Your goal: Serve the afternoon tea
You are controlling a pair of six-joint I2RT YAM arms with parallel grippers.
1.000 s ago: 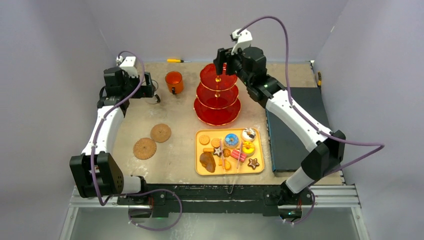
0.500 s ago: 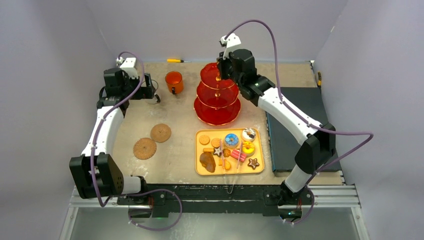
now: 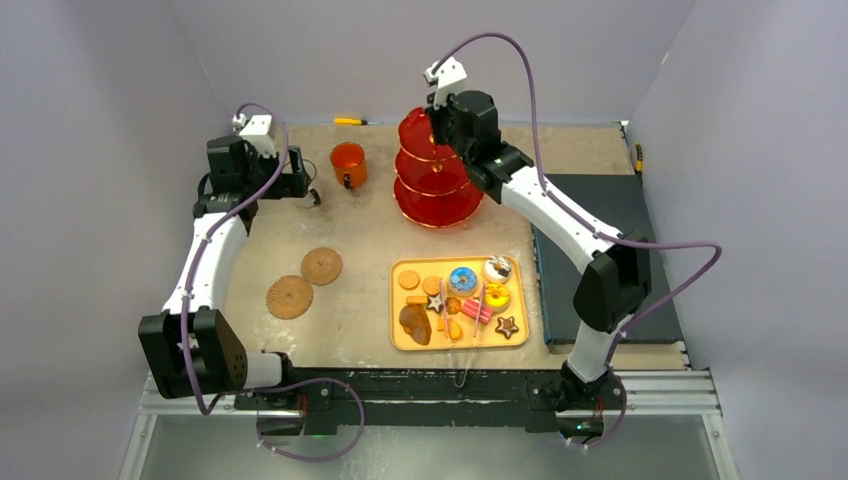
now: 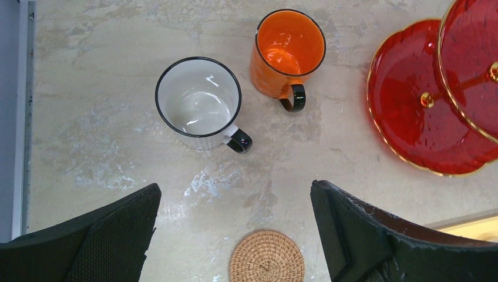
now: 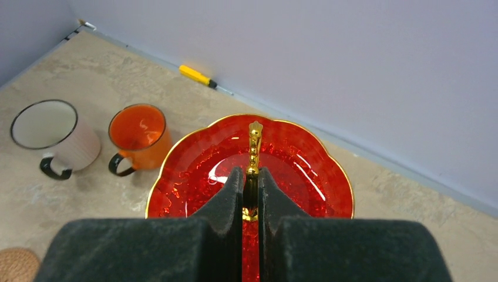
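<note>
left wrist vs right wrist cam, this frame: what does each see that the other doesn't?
Left wrist only: the left gripper, open and empty, with part of a round coaster on the table below it.
Right wrist only: the right gripper shut on the gold post of the red stand, and a yellow tool by the back wall.
Both: white mug, orange mug and the stand. Right wrist also catches a coaster edge at bottom left; cannot tell which coaster.
</note>
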